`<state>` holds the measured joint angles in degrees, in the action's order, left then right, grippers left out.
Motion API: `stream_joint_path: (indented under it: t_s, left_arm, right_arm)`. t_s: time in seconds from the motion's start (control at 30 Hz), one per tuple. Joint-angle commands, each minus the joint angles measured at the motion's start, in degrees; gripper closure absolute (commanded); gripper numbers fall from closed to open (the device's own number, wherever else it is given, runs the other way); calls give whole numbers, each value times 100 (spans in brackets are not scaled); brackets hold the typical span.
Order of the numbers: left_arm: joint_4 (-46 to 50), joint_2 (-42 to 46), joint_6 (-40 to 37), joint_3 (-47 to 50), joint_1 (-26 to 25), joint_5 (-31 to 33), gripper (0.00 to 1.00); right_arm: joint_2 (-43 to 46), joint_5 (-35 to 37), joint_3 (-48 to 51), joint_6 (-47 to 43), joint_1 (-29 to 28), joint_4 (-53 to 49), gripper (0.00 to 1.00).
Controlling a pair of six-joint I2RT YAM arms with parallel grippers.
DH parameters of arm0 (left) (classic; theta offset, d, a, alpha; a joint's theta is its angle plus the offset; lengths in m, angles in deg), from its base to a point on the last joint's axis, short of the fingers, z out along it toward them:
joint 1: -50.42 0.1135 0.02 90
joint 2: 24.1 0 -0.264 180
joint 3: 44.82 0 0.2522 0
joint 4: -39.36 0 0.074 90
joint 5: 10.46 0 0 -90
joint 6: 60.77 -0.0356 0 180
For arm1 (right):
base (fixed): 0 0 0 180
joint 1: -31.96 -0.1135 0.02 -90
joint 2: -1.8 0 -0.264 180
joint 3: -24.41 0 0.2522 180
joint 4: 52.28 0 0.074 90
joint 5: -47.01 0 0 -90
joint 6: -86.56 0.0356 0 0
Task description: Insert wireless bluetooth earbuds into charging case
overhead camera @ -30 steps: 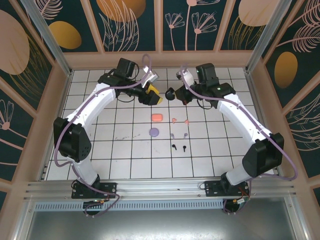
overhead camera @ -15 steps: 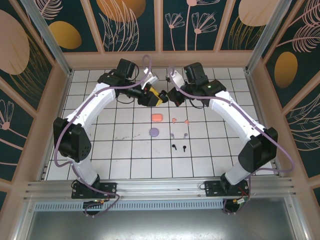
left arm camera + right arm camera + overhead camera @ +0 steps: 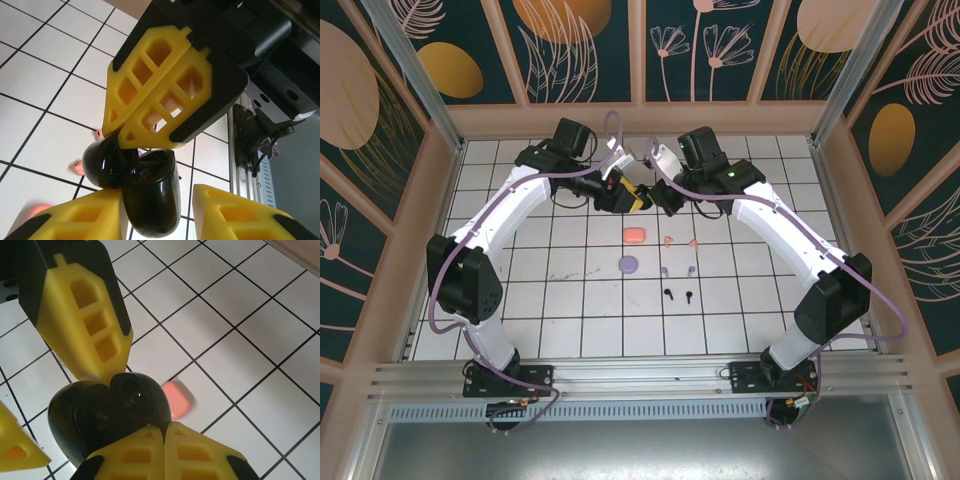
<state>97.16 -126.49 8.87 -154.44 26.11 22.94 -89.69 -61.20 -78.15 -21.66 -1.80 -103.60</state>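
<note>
the right arm has just swung in from the right, carrying the glossy black clamshell charging case (image 3: 150, 195) across to the left tool (image 3: 636, 197), whose jaws have been narrowing as it came. now the two meet in the air over the back of the white tiled worktop (image 3: 520, 300). the right tool (image 3: 165, 432) is pressed together, pinching the case where its two halves join. the left tool straddles the bigger half, one finger touching and a sliver of gap at the other, so it is not clamped yet. it looks like a handover or a two-tool steadying before any bud goes in.

the case is open, halves splayed in a v, and in the left wrist view its long axis runs down between the left fingers. the black stemmed earbuds (image 3: 678, 294) lie on the worktop nearer the arm bases. the greyish-lilac earbuds (image 3: 677, 271) and salmon-pink earbuds (image 3: 680, 241) sit in rows behind them. all are too small to tell which way the stems point.
</note>
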Motion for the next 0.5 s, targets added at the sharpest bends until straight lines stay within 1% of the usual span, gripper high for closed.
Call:
stream_joint_path:
  t_s: [0.0,0.1,0.2,0.3,0.37,0.4,0.47]
  left_arm:
    - [132,-83,-232,-62,-12,-376,64]
    - [141,-100,-240,-84,-12,-437,67]
    - [142,-104,-250,-83,-12,-484,66]
    - [138,-108,-249,-61,-12,-496,60]
    - [128,-112,-249,-44,-12,-493,52]
    - [123,-104,-249,-31,-12,-492,50]
    - [90,-98,-234,-4,-12,-501,49]
  right_arm:
    - [-39,55,-182,-145,-59,-67,100]
    - [-41,46,-186,-142,-66,-58,100]
    - [-38,46,-182,-134,-73,-33,100]
    - [-24,29,-183,-121,-71,-7,100]
    - [-18,20,-191,-121,-83,-6,100]
    - [-12,28,-191,-129,-79,-6,100]
    - [-19,27,-195,-121,-96,-6,100]
